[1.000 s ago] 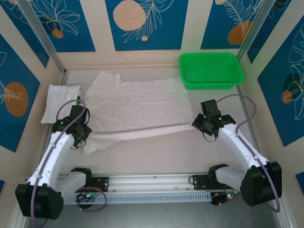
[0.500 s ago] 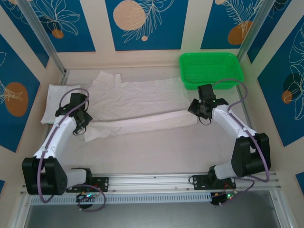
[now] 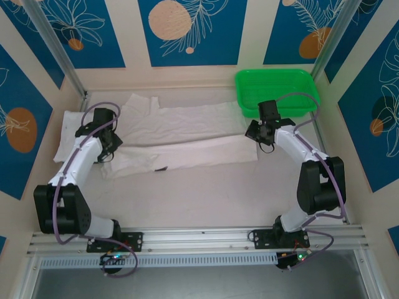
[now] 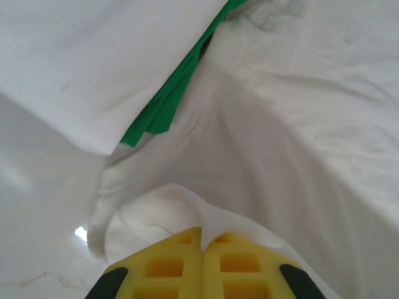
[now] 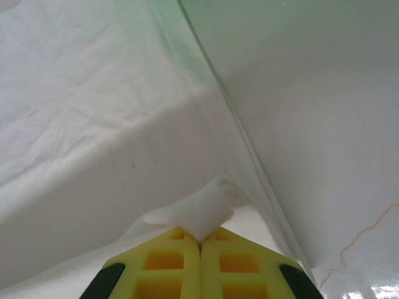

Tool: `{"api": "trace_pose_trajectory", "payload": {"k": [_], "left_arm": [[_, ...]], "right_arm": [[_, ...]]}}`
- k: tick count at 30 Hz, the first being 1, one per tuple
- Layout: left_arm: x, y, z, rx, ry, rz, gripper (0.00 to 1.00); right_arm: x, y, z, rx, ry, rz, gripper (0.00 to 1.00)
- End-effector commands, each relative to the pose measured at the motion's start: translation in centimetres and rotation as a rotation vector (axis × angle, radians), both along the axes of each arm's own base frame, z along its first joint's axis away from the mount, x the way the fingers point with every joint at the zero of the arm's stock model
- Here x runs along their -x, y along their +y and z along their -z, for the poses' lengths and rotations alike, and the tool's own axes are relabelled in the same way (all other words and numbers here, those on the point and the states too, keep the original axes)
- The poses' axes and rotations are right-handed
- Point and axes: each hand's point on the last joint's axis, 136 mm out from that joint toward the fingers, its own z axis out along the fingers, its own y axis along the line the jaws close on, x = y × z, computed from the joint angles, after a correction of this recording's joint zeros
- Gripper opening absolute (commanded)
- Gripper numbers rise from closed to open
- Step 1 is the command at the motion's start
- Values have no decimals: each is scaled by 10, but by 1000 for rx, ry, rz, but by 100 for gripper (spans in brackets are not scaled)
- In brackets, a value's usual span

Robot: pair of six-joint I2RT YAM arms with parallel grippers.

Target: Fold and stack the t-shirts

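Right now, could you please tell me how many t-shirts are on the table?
2. A spread shirt lies across the middle of the table, partly folded over; a folded shirt sits at the left edge. Others could be hidden underneath.

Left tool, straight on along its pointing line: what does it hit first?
Most likely the spread white cotton t-shirt that the left tool pinches; its cloth lies right ahead, though depth is unclear.

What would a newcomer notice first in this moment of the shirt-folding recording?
The white t-shirt stretched across mid-table, partly folded, with the left end effector and the right end effector each shut on a pinch of its cloth at opposite ends. Next comes the bright green basket at the far right corner.
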Motion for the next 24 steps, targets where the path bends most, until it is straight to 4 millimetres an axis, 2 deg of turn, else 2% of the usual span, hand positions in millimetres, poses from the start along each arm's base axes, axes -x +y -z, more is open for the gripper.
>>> {"api": "trace_pose_trajectory", "payload": {"k": [1,15,24], "left_arm": [[-17,8,-12,-30,-33,12,0],[-53,12,-15,-76,-39,44,0],[-59,13,5,-74,7,44,0]], "right_arm": [[-12,-6,-8,8,-34,9,0],[-34,-2,-2,-1,-37,5,0],[-44,0,9,-1,-21,2,0]]}}
